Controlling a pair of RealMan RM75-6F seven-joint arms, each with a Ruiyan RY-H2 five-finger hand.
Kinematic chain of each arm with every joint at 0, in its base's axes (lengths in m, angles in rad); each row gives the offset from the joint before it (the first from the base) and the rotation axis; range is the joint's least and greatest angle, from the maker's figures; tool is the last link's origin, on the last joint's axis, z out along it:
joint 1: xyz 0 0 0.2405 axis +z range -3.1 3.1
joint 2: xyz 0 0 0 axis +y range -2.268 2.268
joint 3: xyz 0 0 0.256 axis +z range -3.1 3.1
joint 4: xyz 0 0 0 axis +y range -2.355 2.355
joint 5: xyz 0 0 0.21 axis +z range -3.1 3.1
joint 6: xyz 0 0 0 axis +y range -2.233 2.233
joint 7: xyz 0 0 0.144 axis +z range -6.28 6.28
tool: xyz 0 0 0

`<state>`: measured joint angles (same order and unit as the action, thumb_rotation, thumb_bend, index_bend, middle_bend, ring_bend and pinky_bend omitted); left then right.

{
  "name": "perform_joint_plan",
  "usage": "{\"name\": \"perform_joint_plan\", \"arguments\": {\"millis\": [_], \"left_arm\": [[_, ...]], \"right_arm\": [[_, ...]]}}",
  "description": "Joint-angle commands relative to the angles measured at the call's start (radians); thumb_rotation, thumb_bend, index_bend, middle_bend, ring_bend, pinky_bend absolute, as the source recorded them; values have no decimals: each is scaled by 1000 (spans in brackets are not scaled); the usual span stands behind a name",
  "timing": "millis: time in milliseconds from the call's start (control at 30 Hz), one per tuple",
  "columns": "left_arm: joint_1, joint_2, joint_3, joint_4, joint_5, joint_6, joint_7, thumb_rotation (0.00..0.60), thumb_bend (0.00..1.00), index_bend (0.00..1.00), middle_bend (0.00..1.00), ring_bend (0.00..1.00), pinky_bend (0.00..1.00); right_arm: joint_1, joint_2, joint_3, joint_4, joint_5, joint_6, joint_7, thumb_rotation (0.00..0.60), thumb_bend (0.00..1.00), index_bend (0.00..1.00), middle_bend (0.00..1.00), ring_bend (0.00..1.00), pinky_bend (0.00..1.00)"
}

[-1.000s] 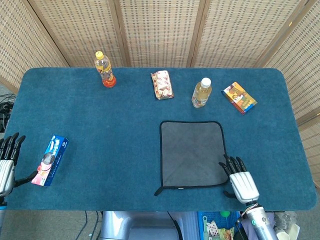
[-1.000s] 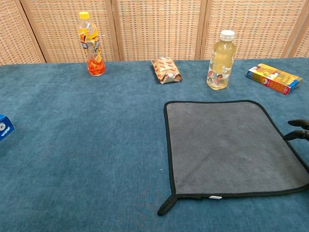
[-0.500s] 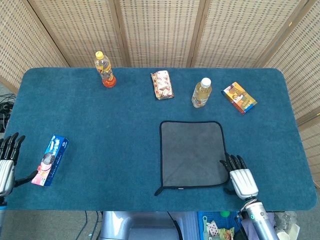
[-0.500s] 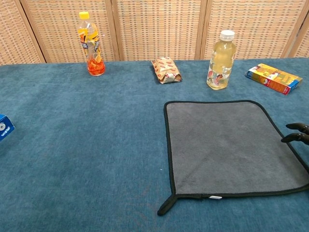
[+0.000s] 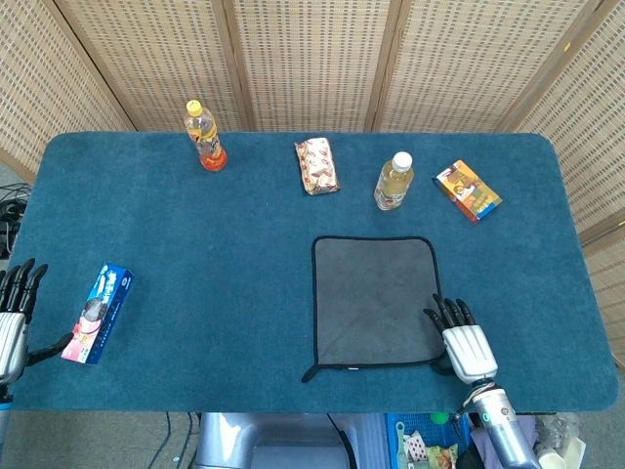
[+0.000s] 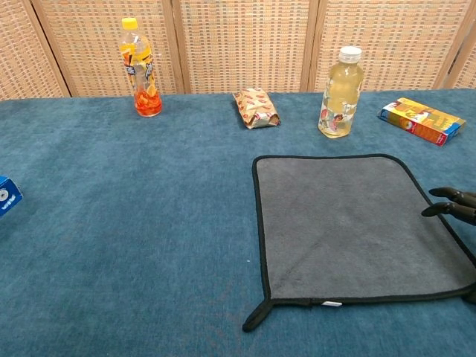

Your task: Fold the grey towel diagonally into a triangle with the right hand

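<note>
While the right robot hand, fingers apart and holding nothing, sits at the lower-right corner of the flat grey towel, lower-centre frame, pinch that corner only, then carry it toward the upper-left corner.

No lettering can be read on any item around the flat grey towel with black edging. Beyond it, the printed labels on the pale-yellow drink bottle with a white cap, the orange-and-yellow carton and the orange drink bottle with a yellow cap are too small to read.
</note>
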<state>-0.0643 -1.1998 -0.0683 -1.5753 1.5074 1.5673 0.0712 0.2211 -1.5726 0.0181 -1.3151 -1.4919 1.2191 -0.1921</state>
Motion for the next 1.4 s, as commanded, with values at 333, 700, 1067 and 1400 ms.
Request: {"name": "perform_joint_plan", "arguments": {"millis": [333, 700, 1067, 1400], "left_arm": [[-1, -1, 3, 1, 6, -2, -7, 600, 146, 0, 0, 0, 0], [-2, 0, 3, 2, 10, -1, -16, 600, 147, 0, 0, 0, 0], [-3, 0, 3, 3, 10, 0, -18, 600, 146, 0, 0, 0, 0], [-2, 1, 3, 2, 11, 1, -19, 600, 147, 0, 0, 0, 0]], "right_arm": [[-1, -16, -7, 32, -13, 26, 40, 600, 458, 290, 0, 0, 0], [-3, -32, -6, 61, -14, 44, 52, 600, 458, 482, 74, 0, 0], [-1, -39, -3, 71, -17, 55, 61, 600, 458, 577, 155, 0, 0], [5, -45, 1, 78, -12, 52, 64, 600, 458, 653, 171, 0, 0]]}}
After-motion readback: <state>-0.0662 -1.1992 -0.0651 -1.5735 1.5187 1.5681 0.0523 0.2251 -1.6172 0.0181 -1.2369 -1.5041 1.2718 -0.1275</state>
